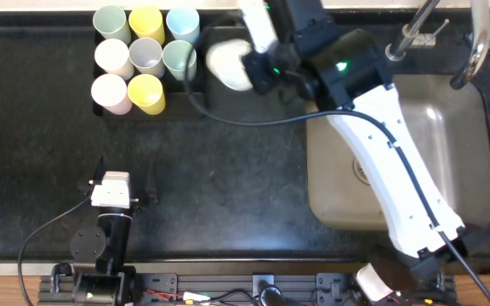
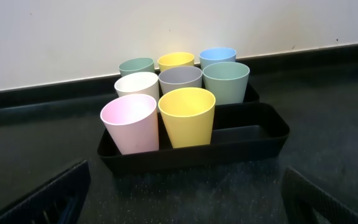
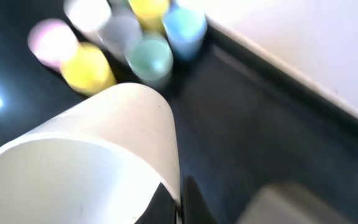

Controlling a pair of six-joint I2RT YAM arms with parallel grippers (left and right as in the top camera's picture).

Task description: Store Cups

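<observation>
Right gripper [image 1: 260, 70] holds a white cup [image 1: 230, 65] near the tray [image 2: 266, 127], sink [image 1: 459, 127] alongside; left gripper [image 1: 124, 180] wide

The right arm [image 1: 377, 170] has white link covers and black joint housings; one housing carries a green indicator light [image 1: 341, 66]. A black cable [image 1: 408, 174] runs along the white link. The left arm [image 1: 109, 238] is black with a white wrist block [image 1: 111, 191]. Its jaws are black and textured.
</observation>
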